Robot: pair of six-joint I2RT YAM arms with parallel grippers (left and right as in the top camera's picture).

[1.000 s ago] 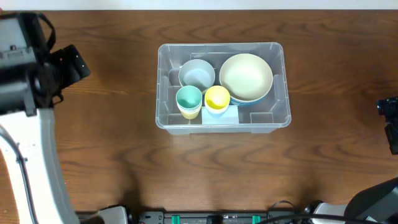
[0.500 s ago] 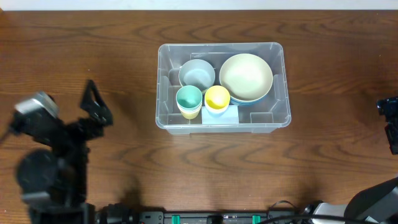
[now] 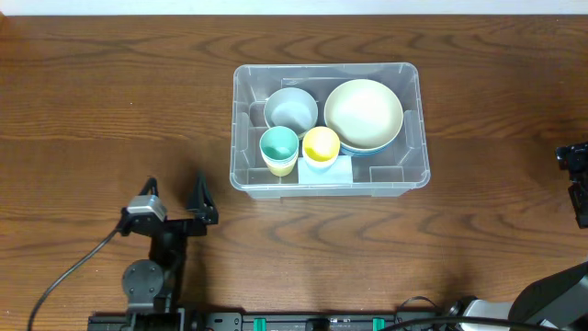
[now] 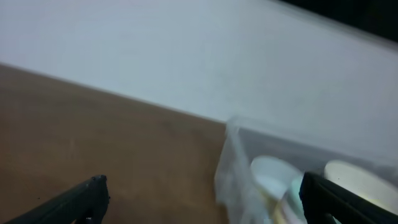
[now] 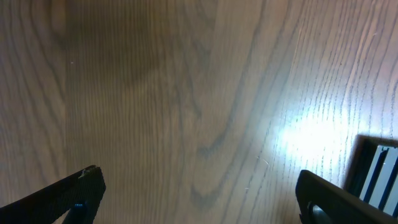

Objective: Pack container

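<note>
A clear container (image 3: pixel 395 180) rests on the dark wooden table (image 3: pixel 110 101), ahead and right of the left gripper (image 3: pixel 175 196).

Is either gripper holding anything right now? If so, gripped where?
Nothing is held. The left gripper is open above the table, apart from the container. The right gripper is open too, with only wood between its fingers.

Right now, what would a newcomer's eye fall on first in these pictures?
The clear container in the middle of the wooden table, holding a big cream bowl, a grey bowl, a teal cup and a yellow cup. Next, the left end effector, open and empty, by the table's near-left edge.
</note>
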